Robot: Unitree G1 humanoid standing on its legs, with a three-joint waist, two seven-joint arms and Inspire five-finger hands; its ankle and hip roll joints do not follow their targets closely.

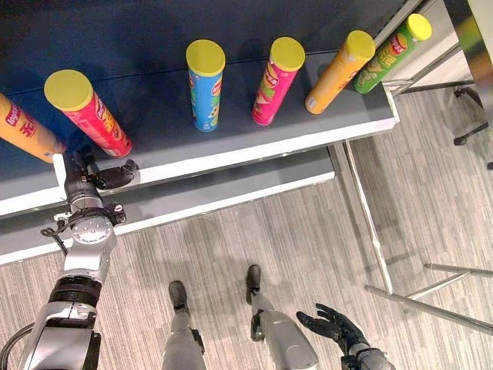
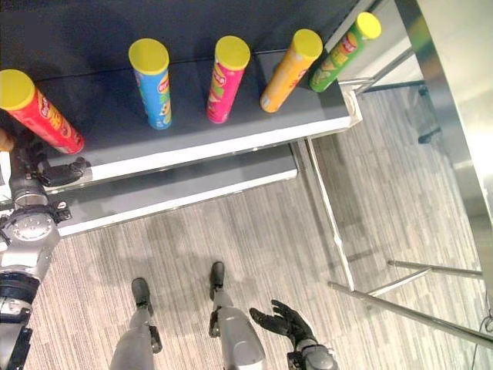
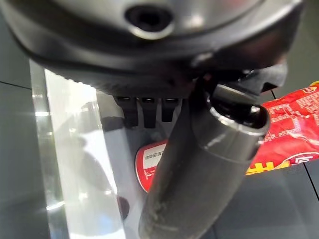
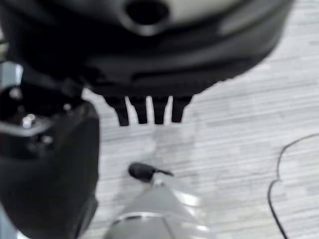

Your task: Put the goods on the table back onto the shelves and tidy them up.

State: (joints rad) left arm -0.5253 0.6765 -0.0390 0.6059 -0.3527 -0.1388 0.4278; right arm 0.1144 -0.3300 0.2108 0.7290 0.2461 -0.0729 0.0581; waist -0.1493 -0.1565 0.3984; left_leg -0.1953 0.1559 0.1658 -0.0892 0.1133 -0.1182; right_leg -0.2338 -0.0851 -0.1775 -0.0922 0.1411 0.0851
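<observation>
Your left hand [image 1: 91,176], fingers spread, is hovering at the grey shelf's [image 1: 231,154] front edge, at six o'clock of the red yellow-lidded cardboard tube [image 1: 86,112]; next you are likely straightening it. Your right hand [image 1: 336,325] is hanging relaxed, unclenched.

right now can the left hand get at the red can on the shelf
Probably yes. The left hand is open at the shelf front edge, right below the red can, with nothing between them. The right hand hangs open low over the floor.

Six cans [image 1: 206,85] standing in a row along the upper shelf [image 1: 231,150], lower shelf [image 1: 231,196] beneath (set further forward), left robot hand [image 1: 88,176] at the upper shelf's front edge.
</observation>
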